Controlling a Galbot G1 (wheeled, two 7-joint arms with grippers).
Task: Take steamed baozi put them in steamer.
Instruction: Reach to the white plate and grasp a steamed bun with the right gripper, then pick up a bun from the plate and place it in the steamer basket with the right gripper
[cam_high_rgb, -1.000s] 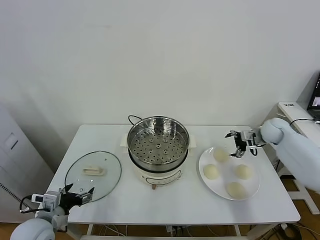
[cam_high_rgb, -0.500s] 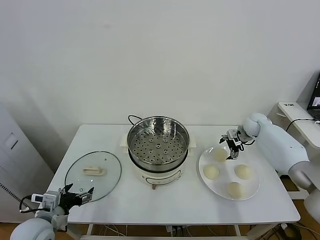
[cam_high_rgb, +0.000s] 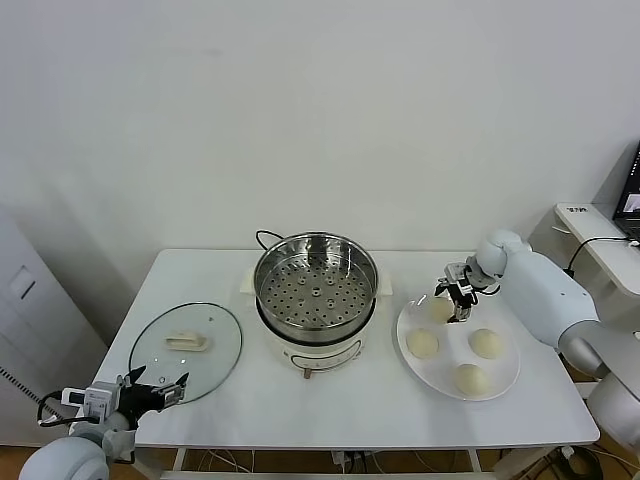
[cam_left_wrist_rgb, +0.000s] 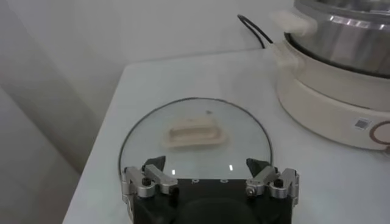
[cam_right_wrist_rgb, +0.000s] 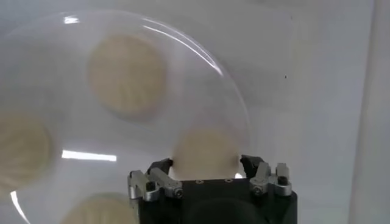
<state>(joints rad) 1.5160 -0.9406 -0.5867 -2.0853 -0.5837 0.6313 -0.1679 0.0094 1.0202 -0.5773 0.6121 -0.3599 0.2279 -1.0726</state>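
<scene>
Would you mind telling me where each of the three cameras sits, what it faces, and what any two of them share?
Head view: high on the robot, looking down at the table; both arms show.
Left wrist view: behind the open left gripper, facing the glass lid and cooker base.
Right wrist view: above the right gripper, straddling a baozi on the plate.
Shared: that baozi and gripper appear in the head view too.

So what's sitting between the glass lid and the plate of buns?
The steamer on its white cooker base stands between the lid and the plate, its basket empty. The head view shows this.
</scene>
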